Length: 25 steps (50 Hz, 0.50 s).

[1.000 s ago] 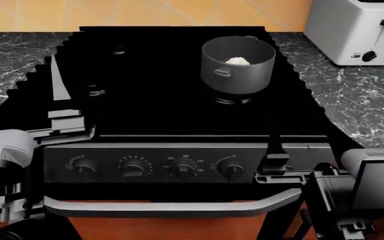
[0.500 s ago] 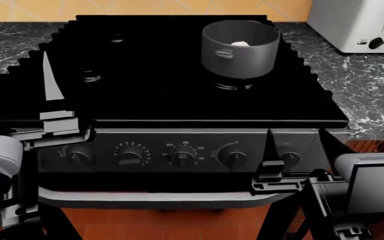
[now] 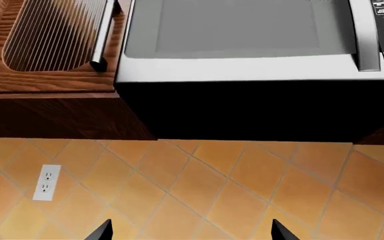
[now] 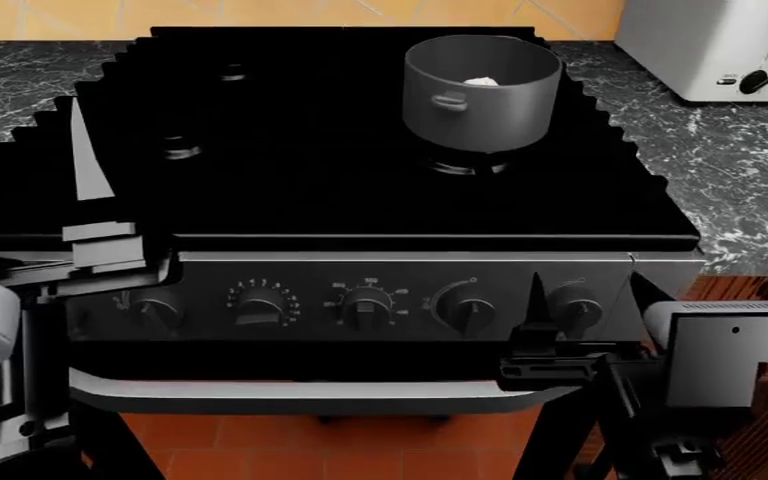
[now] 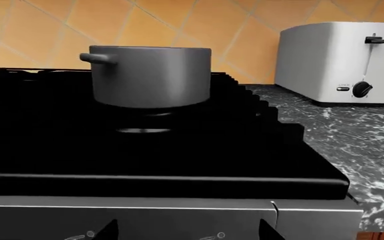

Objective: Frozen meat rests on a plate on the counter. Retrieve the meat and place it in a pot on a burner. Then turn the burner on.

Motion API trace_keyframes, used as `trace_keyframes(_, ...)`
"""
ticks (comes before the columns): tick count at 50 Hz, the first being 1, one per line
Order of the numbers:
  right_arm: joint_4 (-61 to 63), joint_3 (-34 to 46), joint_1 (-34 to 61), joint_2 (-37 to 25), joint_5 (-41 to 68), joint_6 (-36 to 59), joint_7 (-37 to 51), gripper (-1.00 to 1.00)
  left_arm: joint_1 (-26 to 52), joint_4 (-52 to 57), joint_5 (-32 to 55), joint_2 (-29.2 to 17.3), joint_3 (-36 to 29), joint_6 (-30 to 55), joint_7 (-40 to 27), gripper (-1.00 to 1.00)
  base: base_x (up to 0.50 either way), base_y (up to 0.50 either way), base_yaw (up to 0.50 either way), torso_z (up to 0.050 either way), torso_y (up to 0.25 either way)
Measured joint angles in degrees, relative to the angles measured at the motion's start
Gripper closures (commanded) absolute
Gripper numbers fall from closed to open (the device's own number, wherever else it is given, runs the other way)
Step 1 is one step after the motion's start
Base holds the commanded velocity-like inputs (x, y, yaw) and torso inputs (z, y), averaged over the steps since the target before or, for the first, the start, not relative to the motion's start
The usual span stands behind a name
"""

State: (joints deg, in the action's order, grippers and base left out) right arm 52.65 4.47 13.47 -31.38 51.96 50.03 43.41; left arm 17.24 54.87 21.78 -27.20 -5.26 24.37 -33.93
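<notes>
**A:** ok left to right, what can you actually make out?

**B:** The left hand (image 4: 84, 215) sits at about 9 o'clock over the stove's (image 4: 357, 190) edge. Its wrist view just faces wall tiles, an outlet (image 3: 46, 182) and a microwave (image 3: 252, 42), with two spread finger tips poking in, nothing between them. On the stovetop the left burners are barely visible, black on black.

**A:** and the meat?

**B:** The frozen meat (image 4: 482, 82) is inside the pot (image 4: 480, 92) at roughly 1 o'clock, only a pale sliver showing over the rim. The burner (image 4: 468, 166) under it is mostly hidden.

**A:** right side?

**B:** The right hand (image 4: 544, 345) is in front of the knobs (image 4: 466, 307), fingers apart and holding nothing. The toaster (image 4: 718, 45) and marble bench (image 4: 731, 170) are cut off at the edge.
</notes>
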Motion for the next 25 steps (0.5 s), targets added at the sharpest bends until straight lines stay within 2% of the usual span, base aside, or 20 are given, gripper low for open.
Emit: trace_keyframes(25, -4.5, 1.6, -0.3, 0.3, -0.6, 0.1, 0.0, -1.00, 0.1, 0.1, 0.5, -0.2, 0.0, -0.5, -0.9, -1.00, 0.00, 0.00, 0.00, 0.000, 0.000)
